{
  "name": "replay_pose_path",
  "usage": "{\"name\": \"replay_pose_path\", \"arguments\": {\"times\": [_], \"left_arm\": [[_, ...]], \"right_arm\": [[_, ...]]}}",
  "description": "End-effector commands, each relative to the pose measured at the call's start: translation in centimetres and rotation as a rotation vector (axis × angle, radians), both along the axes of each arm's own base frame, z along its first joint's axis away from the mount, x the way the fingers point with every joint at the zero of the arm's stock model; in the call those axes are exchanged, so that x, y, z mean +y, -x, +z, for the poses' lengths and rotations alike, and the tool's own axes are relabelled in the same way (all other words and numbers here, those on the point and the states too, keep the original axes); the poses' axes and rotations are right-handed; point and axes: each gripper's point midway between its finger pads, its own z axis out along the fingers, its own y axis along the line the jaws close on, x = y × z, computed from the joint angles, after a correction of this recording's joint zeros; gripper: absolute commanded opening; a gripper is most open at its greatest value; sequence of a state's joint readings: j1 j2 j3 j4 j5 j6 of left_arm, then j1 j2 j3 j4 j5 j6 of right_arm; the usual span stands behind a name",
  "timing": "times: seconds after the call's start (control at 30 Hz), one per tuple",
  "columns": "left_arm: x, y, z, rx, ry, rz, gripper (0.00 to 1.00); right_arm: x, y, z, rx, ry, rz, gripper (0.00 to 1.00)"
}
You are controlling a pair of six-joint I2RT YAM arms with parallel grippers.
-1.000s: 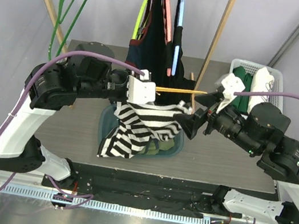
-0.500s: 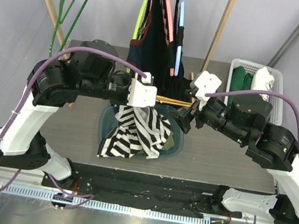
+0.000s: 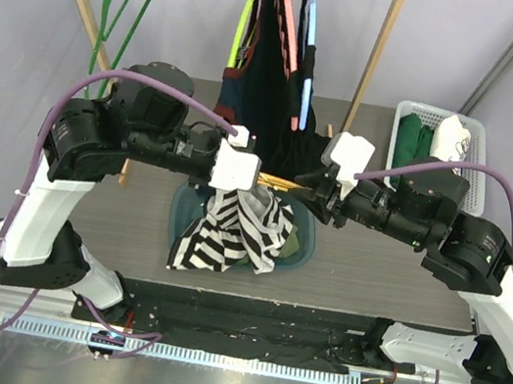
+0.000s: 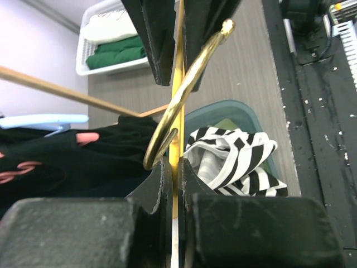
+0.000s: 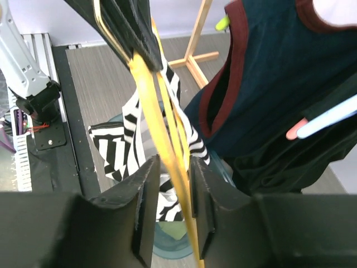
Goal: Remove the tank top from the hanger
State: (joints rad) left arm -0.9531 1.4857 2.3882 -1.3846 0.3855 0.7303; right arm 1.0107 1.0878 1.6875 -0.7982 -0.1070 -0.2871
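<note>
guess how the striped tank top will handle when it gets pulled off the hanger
Probably floppy: the striped tank top hangs in bunched folds from the yellow hanger, so it should sag rather than hold shape. Likely light for its size, being thin cloth. It may snag on the hanger's ends rather than slide off.

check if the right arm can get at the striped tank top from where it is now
Probably yes: the right hand straddles the yellow hanger and the striped tank top hangs just below it, nothing between. It must come off the hanger first.
</note>
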Motion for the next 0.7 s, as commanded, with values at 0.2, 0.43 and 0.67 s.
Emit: {"name": "replay_pose_path", "arguments": {"times": [0.2, 0.43, 0.67], "left_arm": [[3.3, 3.8, -3.8, 0.185, -0.15, -0.041, 0.09], [2.5, -2.2, 1.2, 0.011, 0.105, 0.263, 0.85], [4.4, -6.4, 2.2, -0.123, 0.175, 0.502, 1.0]], "right_arm": [[0.5, 0.6, 2.0, -0.039, -0.078, 0.044, 0.01], [-0.7, -0.5, 1.5, -0.02, -0.138, -0.068, 0.01], [-4.4, -2.3, 2.9, -0.037, -0.266, -0.286, 0.01]]}}
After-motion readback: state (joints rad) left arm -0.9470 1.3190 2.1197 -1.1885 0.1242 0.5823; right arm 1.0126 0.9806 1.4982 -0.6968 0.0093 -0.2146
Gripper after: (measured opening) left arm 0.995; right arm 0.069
